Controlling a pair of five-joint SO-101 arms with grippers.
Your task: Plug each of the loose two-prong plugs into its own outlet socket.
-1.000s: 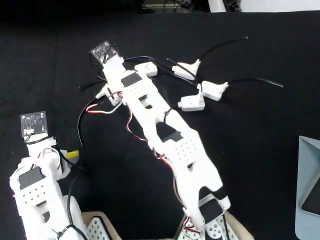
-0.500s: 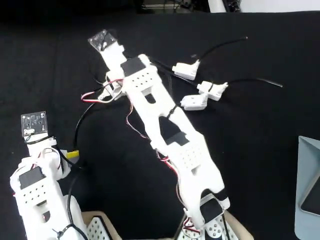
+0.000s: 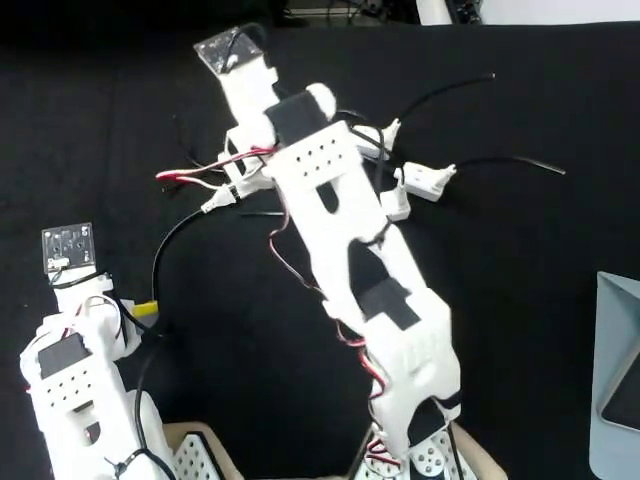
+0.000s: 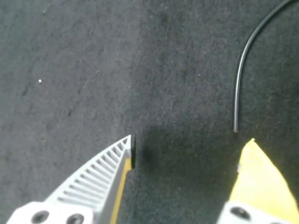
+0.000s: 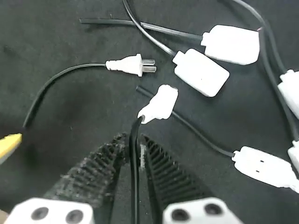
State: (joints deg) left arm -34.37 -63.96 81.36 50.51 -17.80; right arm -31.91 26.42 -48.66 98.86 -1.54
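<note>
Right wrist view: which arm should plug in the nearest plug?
Right. The right gripper is shut on the cord of that plug, a socket close by; the left gripper hangs open over cloth.

On the worktop (image 3: 520,300), the left arm (image 3: 75,380) sits at the near left corner. The right arm (image 3: 340,220) extends from the near edge diagonally toward the far side, left of centre. A tray (image 3: 605,330) lies at the right edge. The right end effector (image 5: 134,148) has its jaws closed around the cord (image 5: 135,135) just behind one plug (image 5: 159,103). A second plug (image 5: 131,65) lies just beyond it, apart, prongs toward a socket (image 5: 201,71). Another socket (image 5: 232,43) lies just behind that one, and a third socket (image 5: 261,165) lies apart from both, nearer the end effector. The left end effector (image 4: 189,149) hangs over the worktop, jaws apart, with a loose cable end (image 4: 238,84) just beyond it.
</note>
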